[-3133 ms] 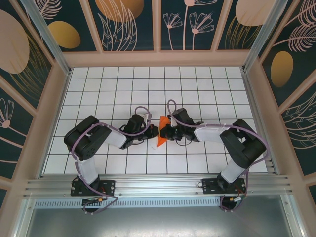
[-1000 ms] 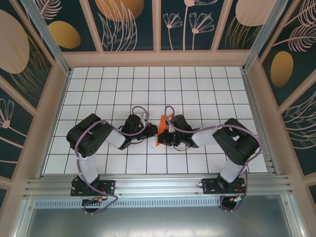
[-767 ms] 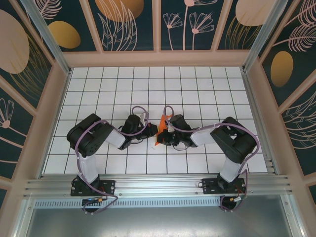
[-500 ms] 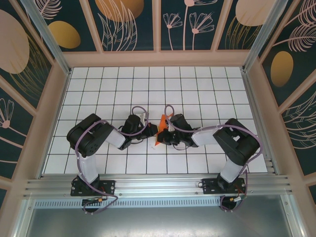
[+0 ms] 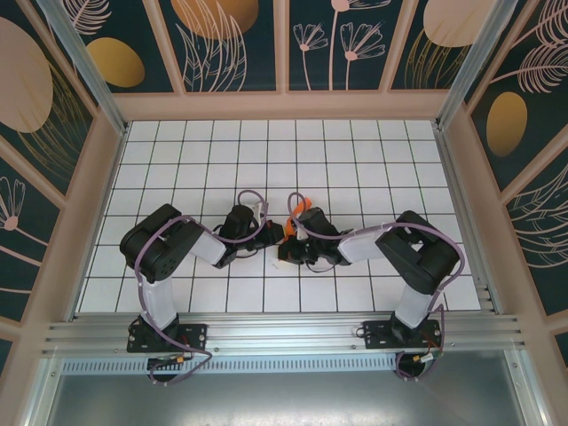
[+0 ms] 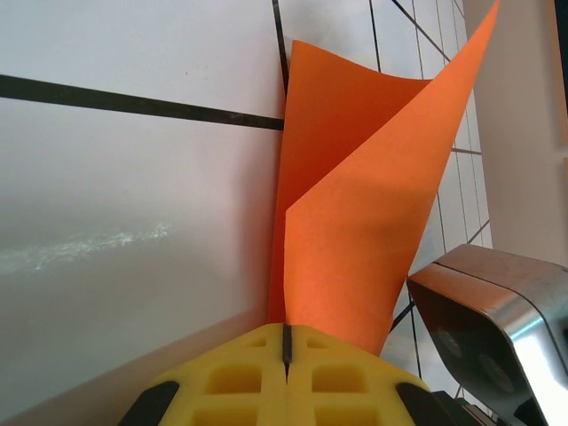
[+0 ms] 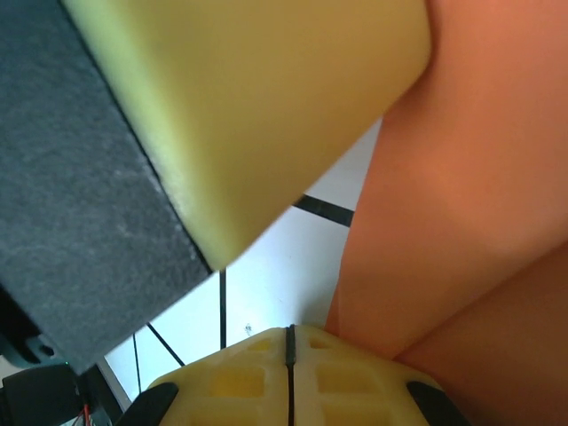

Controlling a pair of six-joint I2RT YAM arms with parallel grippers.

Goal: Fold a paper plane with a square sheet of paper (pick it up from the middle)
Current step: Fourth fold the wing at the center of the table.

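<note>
The square sheet of paper (image 6: 355,222) is bright orange, folded on itself, and stands up off the tiles. My left gripper (image 6: 286,330) is shut on its lower edge, and the fold line runs straight out of the closed yellow jaws. From above, little of the paper (image 5: 287,228) shows between the two wrists. My left gripper (image 5: 276,233) and right gripper (image 5: 286,249) meet there, tip to tip. In the right wrist view my right gripper (image 7: 289,332) is shut with nothing in its seam. The paper (image 7: 461,204) rises just right of it, and a left finger (image 7: 257,98) looms close above.
The white grid table (image 5: 355,160) is walled by a beige frame with dark floral panels. A shiny metal part of the right arm (image 6: 497,311) sits close beside the paper. Both arms bend inward over the tiles in front of their bases.
The right gripper has pushed left and a little back against the left gripper. The orange paper, plain to see before, is now mostly covered by the two wrists. The left arm has hardly moved.
</note>
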